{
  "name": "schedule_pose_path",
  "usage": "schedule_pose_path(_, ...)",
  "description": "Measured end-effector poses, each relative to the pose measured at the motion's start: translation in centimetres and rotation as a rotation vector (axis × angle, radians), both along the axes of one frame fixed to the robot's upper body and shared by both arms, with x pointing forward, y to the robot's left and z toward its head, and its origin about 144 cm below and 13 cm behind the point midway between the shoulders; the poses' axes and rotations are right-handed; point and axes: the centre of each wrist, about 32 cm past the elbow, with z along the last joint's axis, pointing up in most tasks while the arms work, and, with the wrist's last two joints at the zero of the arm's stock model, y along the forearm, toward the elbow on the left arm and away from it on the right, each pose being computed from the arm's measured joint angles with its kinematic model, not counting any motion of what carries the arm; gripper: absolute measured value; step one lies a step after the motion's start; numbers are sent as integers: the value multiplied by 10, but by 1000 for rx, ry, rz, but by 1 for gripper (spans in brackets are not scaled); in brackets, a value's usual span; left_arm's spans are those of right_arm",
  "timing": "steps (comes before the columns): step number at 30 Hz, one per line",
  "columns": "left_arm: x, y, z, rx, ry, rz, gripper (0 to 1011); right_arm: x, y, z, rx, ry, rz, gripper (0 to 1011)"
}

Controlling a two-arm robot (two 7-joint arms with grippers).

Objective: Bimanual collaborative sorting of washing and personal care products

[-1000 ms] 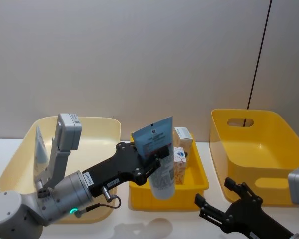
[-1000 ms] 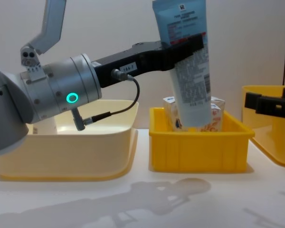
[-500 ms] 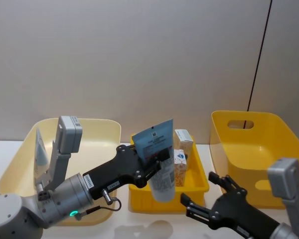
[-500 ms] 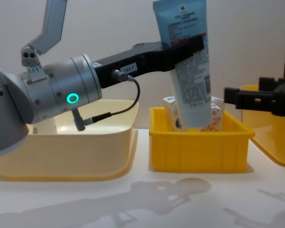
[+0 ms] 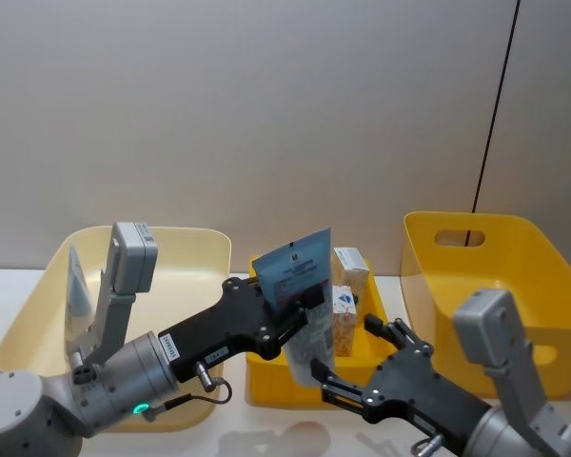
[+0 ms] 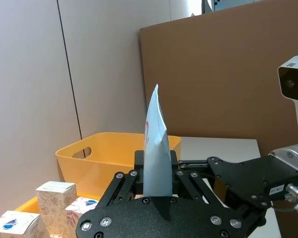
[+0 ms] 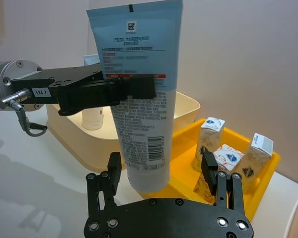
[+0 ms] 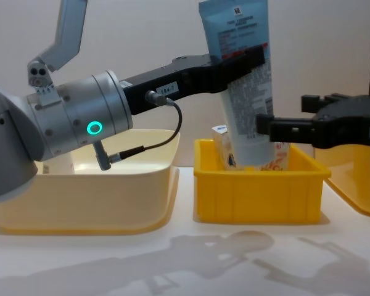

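Both grippers meet at one tube (image 8: 237, 28). Right gripper (image 8: 282, 115), jaws spread, brackets the tube's lower end; whether it touches, I cannot tell. Left gripper (image 8: 243, 61) pinches the tube above that, holding it upright, crimp up. Beyond the right gripper's tips, three cartons (image 7: 227, 157) stand in a yellow tray (image 8: 259, 197).

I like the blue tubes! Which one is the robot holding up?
The big tube by the middle yellow bin, pinched by the left pincer. The right pincer is open near its lower part. The other tube stands in the cream bin.
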Motion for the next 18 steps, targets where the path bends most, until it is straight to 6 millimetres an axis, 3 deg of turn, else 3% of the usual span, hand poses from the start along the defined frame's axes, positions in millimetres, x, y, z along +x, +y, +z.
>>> schedule_pose_path(18, 0, 0, 0, 0, 0, 0, 249, 25, 23, -7, -40, -13, 45, 1001)
